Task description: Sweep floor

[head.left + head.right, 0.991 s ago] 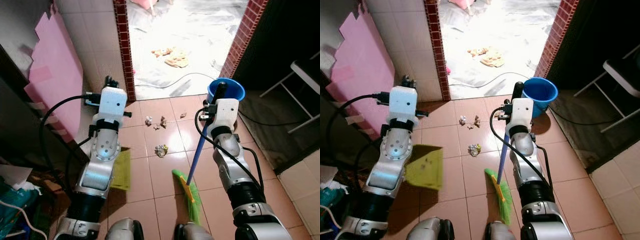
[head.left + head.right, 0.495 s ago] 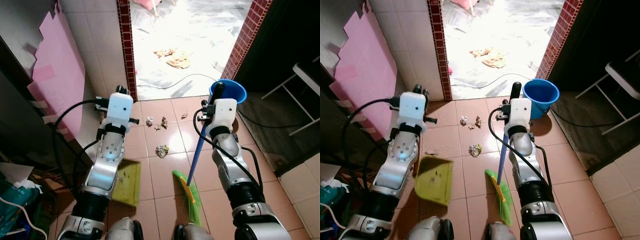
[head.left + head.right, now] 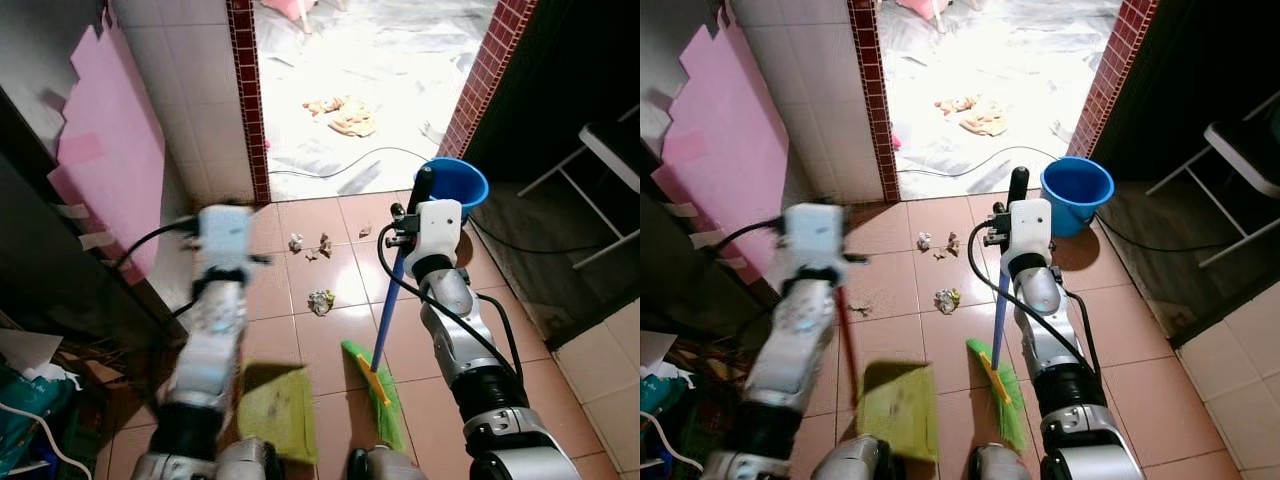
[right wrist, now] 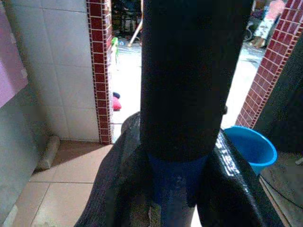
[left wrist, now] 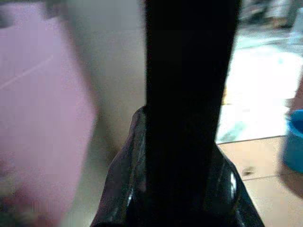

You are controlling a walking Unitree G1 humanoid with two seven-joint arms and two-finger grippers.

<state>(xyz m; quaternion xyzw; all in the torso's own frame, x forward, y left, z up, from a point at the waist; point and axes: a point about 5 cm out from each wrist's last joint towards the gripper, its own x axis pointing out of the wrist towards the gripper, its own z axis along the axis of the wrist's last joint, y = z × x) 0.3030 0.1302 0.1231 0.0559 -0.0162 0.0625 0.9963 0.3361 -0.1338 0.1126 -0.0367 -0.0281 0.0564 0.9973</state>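
- Since a second ago the yellow-green dustpan (image 3: 898, 410) has swung from beside the left arm's elbow, near the pink board (image 3: 720, 160), in toward the robot's feet; the left arm shows motion blur.
- Left gripper (image 5: 189, 118): its forearm reaches forward and up over the tiles, and the fingers are closed around a black grip, with the dustpan's red handle (image 3: 847, 350) running down from it to the pan, which hangs just left of the broom head.
- Right gripper (image 4: 189, 118): the arm is bent, forearm raised, fingers clamped on the black top of the broom (image 3: 997, 330); it has barely shifted.
- Broom: blue shaft slanting down and toward the robot, ending in green bristles with an orange-yellow band on the terracotta floor (image 3: 330, 340), just before the feet.
- Crumpled paper scraps (image 3: 321, 300) lie ahead of the bristles, with smaller bits (image 3: 310, 243) further on, near the doorway.
- Blue bucket (image 3: 1077, 190) stands behind the right wrist by the red brick doorpost (image 3: 1108, 70).
- No readable writing can be made out.
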